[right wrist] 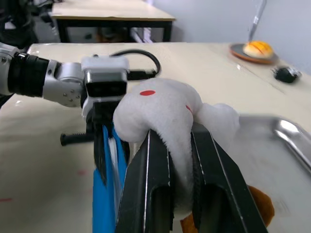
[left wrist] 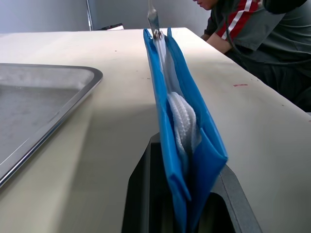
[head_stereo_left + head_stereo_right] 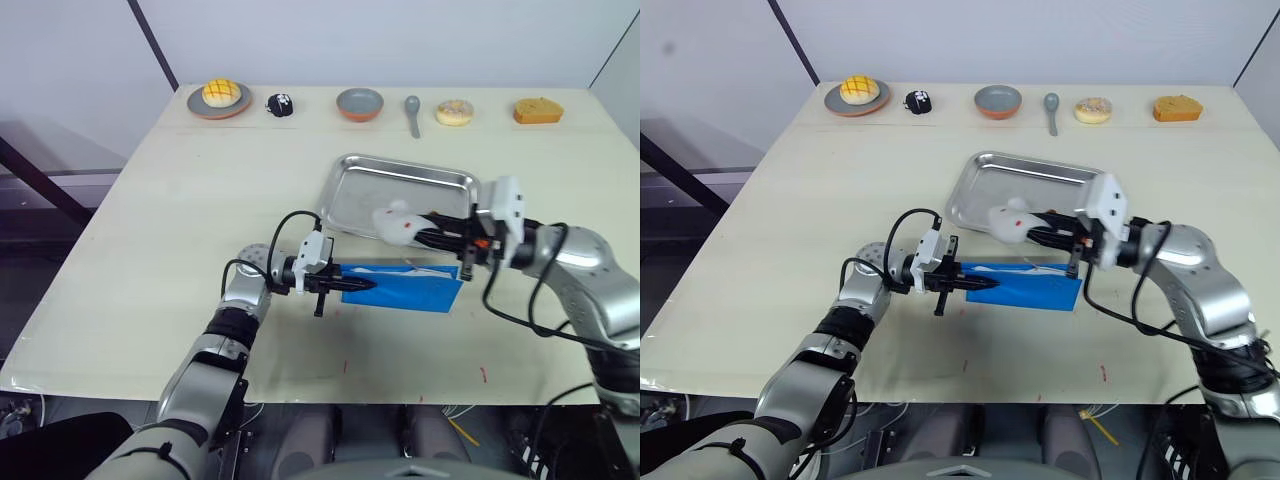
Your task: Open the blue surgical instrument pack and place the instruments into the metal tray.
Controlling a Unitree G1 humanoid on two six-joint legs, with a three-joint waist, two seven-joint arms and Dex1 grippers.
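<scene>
Near the front middle of the pale wooden table (image 3: 150, 260), the flat bright-blue fabric instrument pack (image 3: 410, 287) lies with its long axis running left to right, just in front of the shiny rectangular steel tray (image 3: 400, 176). The left gripper (image 3: 352, 285) pinches the pack's left end, holding it edge-up. The right gripper (image 3: 1025, 227) is clamped on a white plush toy figure (image 3: 1006, 222) over the tray's near rim. Judging by this, the pack's far end and zipper lie nearer the occupied right arm.
</scene>
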